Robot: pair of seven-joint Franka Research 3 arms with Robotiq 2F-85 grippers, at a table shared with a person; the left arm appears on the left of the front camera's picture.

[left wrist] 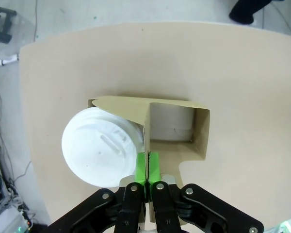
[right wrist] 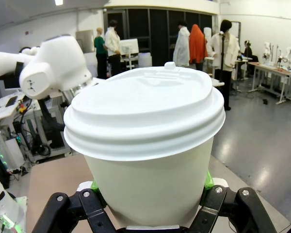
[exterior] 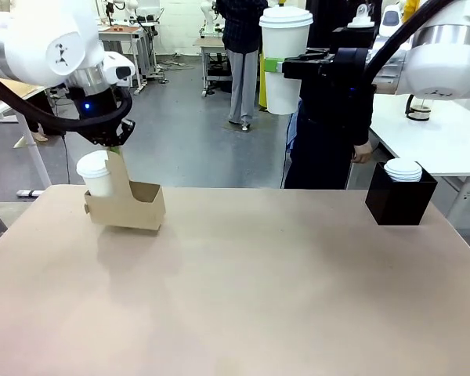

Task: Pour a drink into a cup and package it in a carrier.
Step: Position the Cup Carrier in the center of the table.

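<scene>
The left gripper (left wrist: 147, 160) is pinched tight on the upright handle tab of the cardboard carrier (exterior: 139, 213). One white lidded cup (exterior: 99, 175) already sits in the carrier's hole on the side away from the black box (exterior: 399, 205). The hole beside it is empty. I cannot tell whether the carrier rests on the surface (exterior: 258, 298) or hangs just above it.

Well to the right of the carrier and high above it, the right gripper (right wrist: 150, 189) clamps a second lidded cup (right wrist: 145, 121) by its sides, upright. Farther right of the carrier, the black box holds a stack of loose lids (exterior: 403, 168).

Both cups are capped, so I see no drink. I judge pouring and lidding finished. What remains, as I read it, is lowering the second lidded cup into the carrier's free hole.
</scene>
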